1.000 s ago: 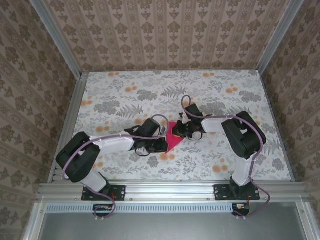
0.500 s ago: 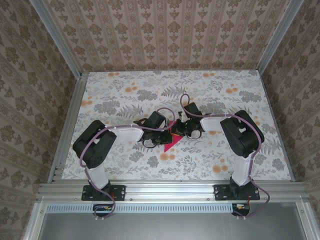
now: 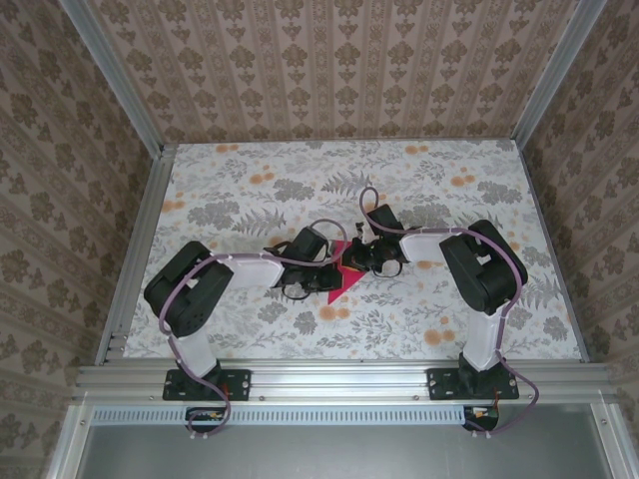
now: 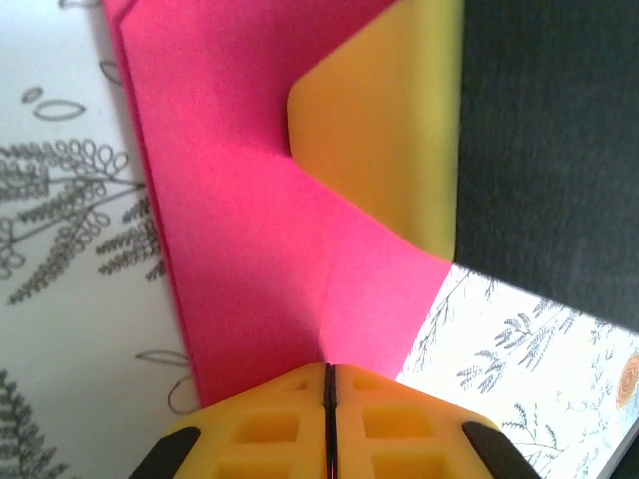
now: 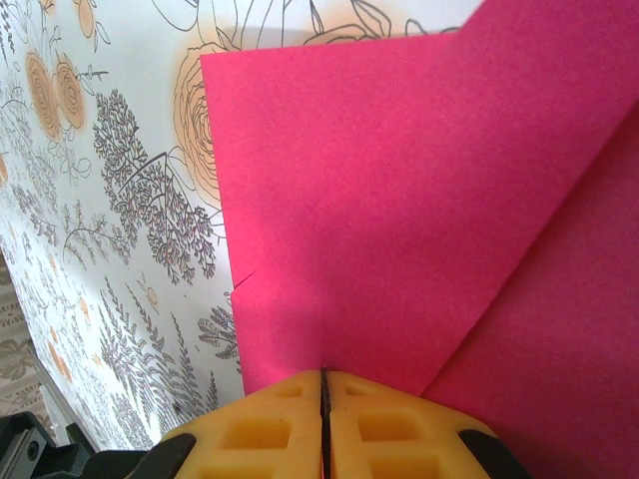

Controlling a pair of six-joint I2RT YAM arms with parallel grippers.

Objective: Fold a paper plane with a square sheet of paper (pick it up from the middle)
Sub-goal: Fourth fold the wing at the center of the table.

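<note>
The left gripper [image 4: 327, 374] has its jaws fully closed, the two yellow pads meeting along a thin seam. The tips touch the edge of the magenta-pink square sheet of paper [image 4: 260, 230], where a faint crease runs up to the seam. It cannot be determined whether the paper is clamped between the pads or only pressed under them. The right gripper [image 5: 322, 379] is likewise closed, its tips on the same sheet beside a diagonal folded edge where one layer overlaps another. The left wrist view also shows a yellow finger [image 4: 384, 130] of the right gripper resting on the paper. The sheet lies mid-way across the floral-printed worktop [image 3: 250, 190], between the two grippers. Its exposed part forms a triangle whose point faces the near edge, with the long axis running roughly far to near.
</note>
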